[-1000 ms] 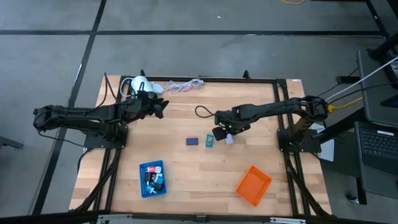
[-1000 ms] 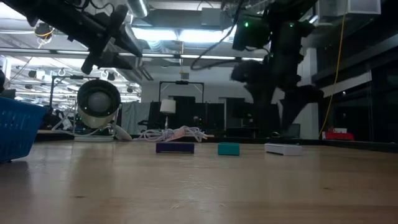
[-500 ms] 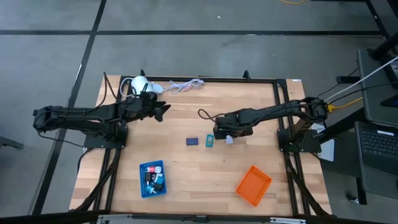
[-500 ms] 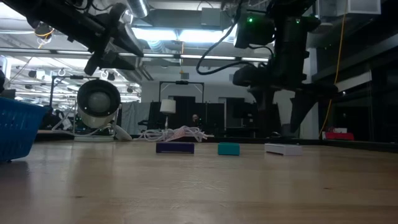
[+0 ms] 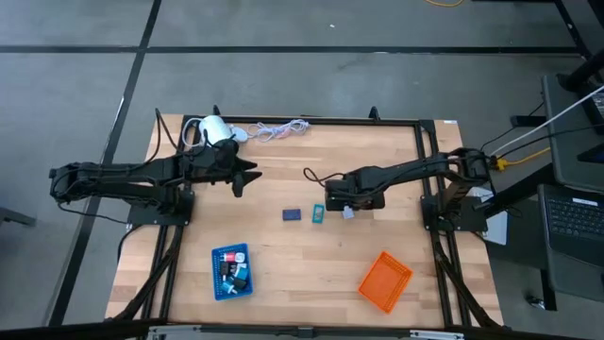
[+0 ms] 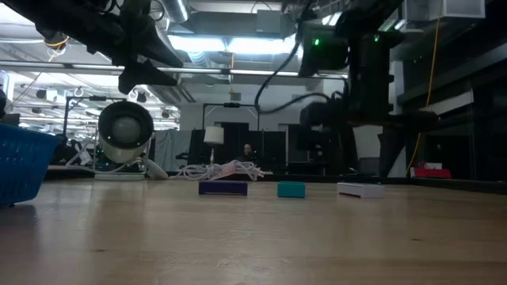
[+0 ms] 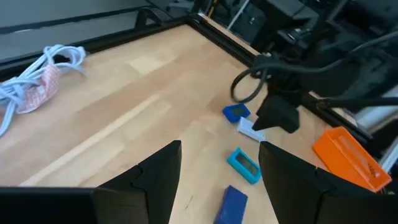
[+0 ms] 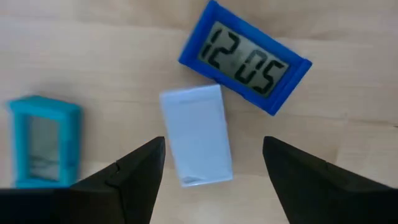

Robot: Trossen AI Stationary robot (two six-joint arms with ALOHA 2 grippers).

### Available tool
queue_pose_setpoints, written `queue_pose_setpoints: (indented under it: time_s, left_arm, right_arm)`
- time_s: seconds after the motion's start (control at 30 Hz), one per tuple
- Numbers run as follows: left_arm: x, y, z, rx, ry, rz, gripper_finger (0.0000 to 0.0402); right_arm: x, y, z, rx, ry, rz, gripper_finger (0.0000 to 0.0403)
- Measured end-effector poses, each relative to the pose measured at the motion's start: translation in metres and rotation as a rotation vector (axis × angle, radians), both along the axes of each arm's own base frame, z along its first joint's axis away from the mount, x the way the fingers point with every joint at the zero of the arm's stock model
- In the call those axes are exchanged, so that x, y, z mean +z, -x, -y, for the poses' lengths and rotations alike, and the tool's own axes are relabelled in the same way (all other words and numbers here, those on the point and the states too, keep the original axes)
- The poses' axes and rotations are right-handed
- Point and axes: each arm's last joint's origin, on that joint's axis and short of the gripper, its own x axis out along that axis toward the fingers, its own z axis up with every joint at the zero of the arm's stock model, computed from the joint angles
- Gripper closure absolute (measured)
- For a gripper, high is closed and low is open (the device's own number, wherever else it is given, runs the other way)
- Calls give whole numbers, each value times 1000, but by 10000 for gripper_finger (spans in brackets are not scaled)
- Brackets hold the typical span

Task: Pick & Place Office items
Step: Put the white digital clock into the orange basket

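Three tiny pieces lie flat mid-table: a navy one point(image 5: 292, 214), a teal one point(image 5: 319, 214) and a white one point(image 5: 348, 212). In the right wrist view the white piece point(image 8: 196, 134) lies between a blue digital clock point(image 8: 244, 57) and the teal piece point(image 8: 43, 140). My right gripper point(image 8: 214, 180) is open and points down right above the white piece, a finger on either side and clear of it. My left gripper point(image 5: 243, 176) is open and empty, up in the air left of the pieces, and looks toward them point(image 7: 244, 165).
A blue mesh tray point(image 5: 231, 272) holding several small pieces stands near the front edge. An orange mesh tray point(image 5: 385, 280) stands at the front right. A white lamp-like device point(image 5: 215, 129) and its coiled cord point(image 5: 274, 129) lie at the far edge.
My right gripper has tipped to point down and has come lower over the white piece and the blue clock. My left gripper has gone a little toward the table's near edge. The pieces have stayed where they were.
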Motion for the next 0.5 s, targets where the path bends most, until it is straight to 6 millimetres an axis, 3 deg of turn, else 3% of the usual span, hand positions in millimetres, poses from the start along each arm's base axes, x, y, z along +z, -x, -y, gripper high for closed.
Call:
queue_pose_setpoints:
  time_s: [0.2, 0.5]
  left_arm:
    - [0, 0, 1, -32, 2, 0, 192]
    - [0, 0, 0, -15, -1, 0, 192]
  right_arm:
    - [-17, -5, -4, 41, -63, -39, 128]
    - [-20, -7, -2, 48, -36, -32, 128]
